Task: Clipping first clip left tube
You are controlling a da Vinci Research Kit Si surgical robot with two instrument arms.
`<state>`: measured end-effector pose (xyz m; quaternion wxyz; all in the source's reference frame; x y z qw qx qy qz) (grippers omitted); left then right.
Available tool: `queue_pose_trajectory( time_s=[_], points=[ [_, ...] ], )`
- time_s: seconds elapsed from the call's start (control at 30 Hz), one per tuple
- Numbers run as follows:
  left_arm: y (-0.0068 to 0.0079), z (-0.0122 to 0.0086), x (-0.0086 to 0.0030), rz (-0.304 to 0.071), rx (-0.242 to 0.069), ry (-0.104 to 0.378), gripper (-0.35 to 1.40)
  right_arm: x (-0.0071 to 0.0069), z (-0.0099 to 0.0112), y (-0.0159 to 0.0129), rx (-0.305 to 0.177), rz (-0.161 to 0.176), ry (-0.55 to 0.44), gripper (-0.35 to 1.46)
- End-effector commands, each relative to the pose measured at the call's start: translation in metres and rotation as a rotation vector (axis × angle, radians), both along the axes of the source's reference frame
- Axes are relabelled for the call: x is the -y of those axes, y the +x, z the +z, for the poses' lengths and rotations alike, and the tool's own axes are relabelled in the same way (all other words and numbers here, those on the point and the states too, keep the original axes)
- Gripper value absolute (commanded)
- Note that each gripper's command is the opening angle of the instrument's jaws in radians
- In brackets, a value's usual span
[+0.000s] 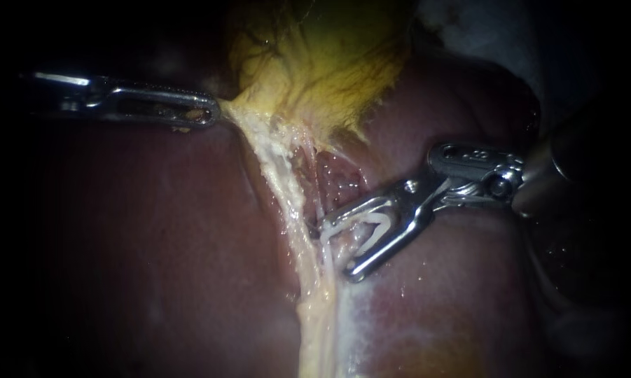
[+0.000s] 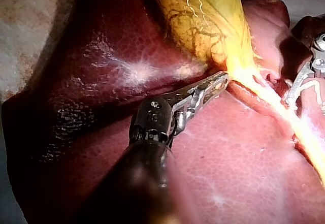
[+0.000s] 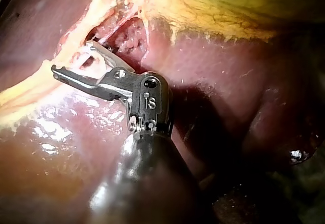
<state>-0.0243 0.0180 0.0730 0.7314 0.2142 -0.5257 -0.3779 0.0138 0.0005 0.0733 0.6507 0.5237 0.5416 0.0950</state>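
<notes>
The yellow-green gallbladder (image 1: 322, 63) narrows into pale tubes (image 1: 287, 189) that run down over the dark red liver (image 1: 154, 245). My left instrument (image 1: 213, 112) comes in from the left, its jaws shut on tissue at the gallbladder's neck, as the left wrist view (image 2: 221, 80) also shows. My right instrument (image 1: 337, 250) comes in from the right with its jaws wide apart, holding an open white clip (image 1: 368, 227) between them. Its jaw tips reach the right side of the tubes, and a thin tube (image 1: 319, 206) lies at the clip's mouth. I cannot tell which tube sits inside the clip.
A raw reddish pocket (image 1: 340, 175) of dissected tissue lies between the tubes and the right instrument's upper jaw. Liver (image 3: 213, 66) surrounds the site on all sides but above. The right instrument's dark shaft (image 1: 581, 161) crosses the right side of the endoscope view.
</notes>
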Motion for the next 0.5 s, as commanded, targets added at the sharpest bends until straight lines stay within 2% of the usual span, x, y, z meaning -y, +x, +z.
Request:
queue_pose_trajectory(
  time_s=[0.03,0.13,0.2,0.3,0.37,0.5],
  points=[
    [0.0000,0.0000,0.0000,0.000,0.000,0.000,-0.35,-0.0003,-0.0002,-0.0001,0.001,0.000,0.002,0.58],
    [0.0000,0.0000,0.0000,0.000,0.000,0.000,-0.35,-0.0007,-0.0006,-0.0001,-0.014,0.002,-0.013,0.57],
    [0.0000,0.0000,0.0000,0.000,0.000,0.000,-0.35,-0.0008,-0.0007,0.0001,-0.014,0.021,-0.054,0.56],
    [0.0000,0.0000,0.0000,0.000,0.000,0.000,-0.35,-0.0004,-0.0010,0.0003,0.037,0.041,-0.136,0.56],
    [0.0001,0.0000,0.0000,0.001,0.000,0.000,-0.35,0.0000,-0.0014,0.0004,0.101,0.056,-0.205,0.56],
    [0.0003,0.0000,0.0000,0.001,0.001,0.000,-0.35,0.0007,-0.0020,0.0006,0.174,0.062,-0.338,0.57]
  ],
)
